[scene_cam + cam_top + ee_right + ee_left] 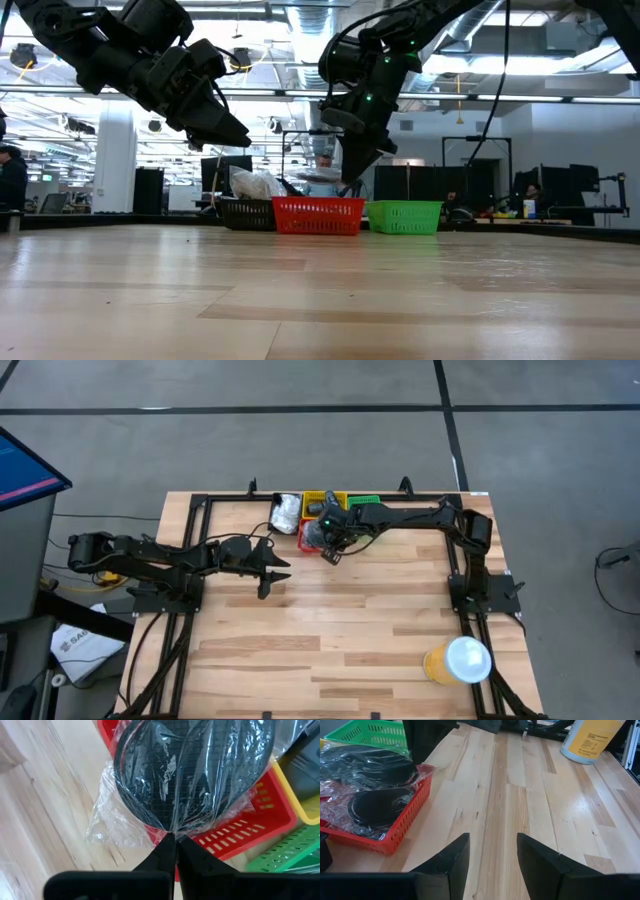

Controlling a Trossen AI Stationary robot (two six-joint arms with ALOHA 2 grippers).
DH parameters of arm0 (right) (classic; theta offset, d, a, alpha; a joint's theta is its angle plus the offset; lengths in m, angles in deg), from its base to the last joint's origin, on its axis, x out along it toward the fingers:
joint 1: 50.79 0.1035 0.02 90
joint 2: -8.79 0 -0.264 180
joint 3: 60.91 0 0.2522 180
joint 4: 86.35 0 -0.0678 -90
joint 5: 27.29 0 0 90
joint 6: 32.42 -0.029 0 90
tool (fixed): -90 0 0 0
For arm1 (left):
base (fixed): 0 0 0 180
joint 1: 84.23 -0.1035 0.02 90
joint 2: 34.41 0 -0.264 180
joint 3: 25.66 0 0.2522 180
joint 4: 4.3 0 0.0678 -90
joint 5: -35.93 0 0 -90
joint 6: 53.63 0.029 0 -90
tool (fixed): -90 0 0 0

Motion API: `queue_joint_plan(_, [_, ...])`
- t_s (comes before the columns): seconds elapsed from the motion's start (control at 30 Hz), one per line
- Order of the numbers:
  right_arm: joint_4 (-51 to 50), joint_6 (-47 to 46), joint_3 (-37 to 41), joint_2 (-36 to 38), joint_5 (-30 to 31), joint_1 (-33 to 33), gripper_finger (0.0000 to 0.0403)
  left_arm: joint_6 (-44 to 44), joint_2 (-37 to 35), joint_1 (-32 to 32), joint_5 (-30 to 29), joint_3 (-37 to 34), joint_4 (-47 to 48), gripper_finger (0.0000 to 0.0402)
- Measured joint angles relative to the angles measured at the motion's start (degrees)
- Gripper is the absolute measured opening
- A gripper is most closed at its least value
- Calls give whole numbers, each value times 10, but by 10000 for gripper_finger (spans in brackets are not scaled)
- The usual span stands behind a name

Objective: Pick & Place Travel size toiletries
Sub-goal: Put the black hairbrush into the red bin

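Note:
My right gripper [174,841] is shut on the clear plastic wrap of a dark grey round disc [190,770] over the red bin [240,835] at the table's far edge [308,540]. More wrapped dark discs [377,805] lie in that bin. My left gripper [492,837] is open and empty above the bare table, left of and nearer than the red bin [272,572]. White crinkly packets [285,512] fill the black bin left of the red one. My right gripper pinches a gathered edge of the disc's clear wrap [170,831] between its two fingertips. The fingers come from above, pointing down. The disc hangs below them over the red bin. I cannot tell whether its lower part rests in the bin.
A yellow bin [325,500] and a green bin [362,500] stand behind and right of the red one. A large orange cup with a white lid [458,660] stands at the near right. The middle and near left of the table are bare wood.

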Motion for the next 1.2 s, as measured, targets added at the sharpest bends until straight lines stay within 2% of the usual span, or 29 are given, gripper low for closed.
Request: queue_joint_plan(1.2, [5, 19, 0, 0, 0, -13, 0, 4, 0, 0, 0, 0, -2, 154])
